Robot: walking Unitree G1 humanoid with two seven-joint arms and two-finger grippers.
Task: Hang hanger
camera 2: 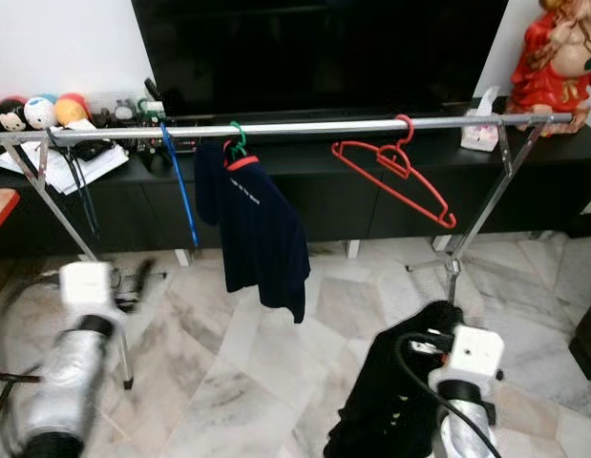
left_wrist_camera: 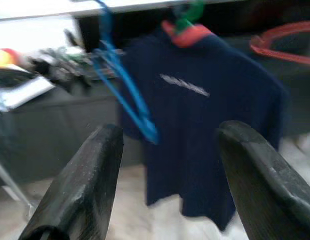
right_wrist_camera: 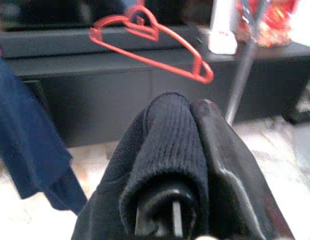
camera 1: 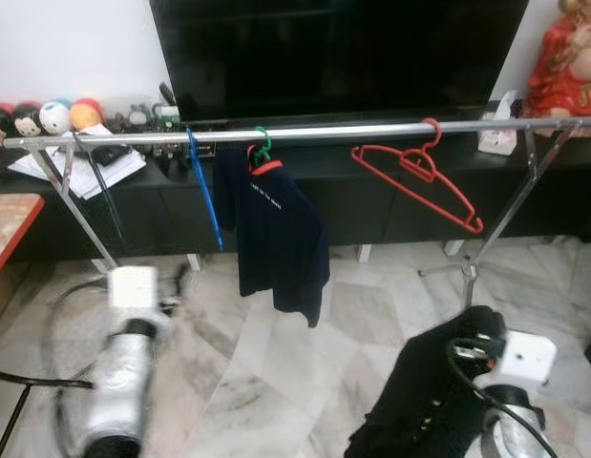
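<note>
A chrome rail (camera 1: 305, 133) crosses the upper third of the left eye frame from edge to edge, carried on slanted legs at far left and at right. Four hangers hang from it, a dark one at far left. A blue hanger (camera 1: 203, 191) dangles edge-on at left of centre. Just beside it, a green-hooked hanger (camera 1: 263, 148) carries a navy shirt (camera 1: 276, 234) that drops to mid-frame. Right of centre, a red hanger (camera 1: 416, 181) hangs empty and tilted, its long bar sloping down to the right. Bare rail shows between the shirt and the red hook, and again between the red hook and the right leg.

Behind the rail stand a dark low cabinet (camera 1: 371, 205) and a large black screen (camera 1: 343, 52). A red figurine (camera 1: 567, 67) sits at the upper right corner, and round toy heads (camera 1: 47, 116) at the upper left.

The left gripper (left_wrist_camera: 167, 180) is at lower left, blurred, over marble floor (camera 1: 276, 382). In its wrist view its fingers are spread wide, nothing between them, with the shirt and blue hanger beyond.

The right gripper (right_wrist_camera: 195, 165) is at the lower right edge, pinching a black knit garment (camera 1: 429, 396), whose ribbed fabric wraps one finger and drapes down toward the bottom edge. The red hanger sits above and beyond it, well apart.
</note>
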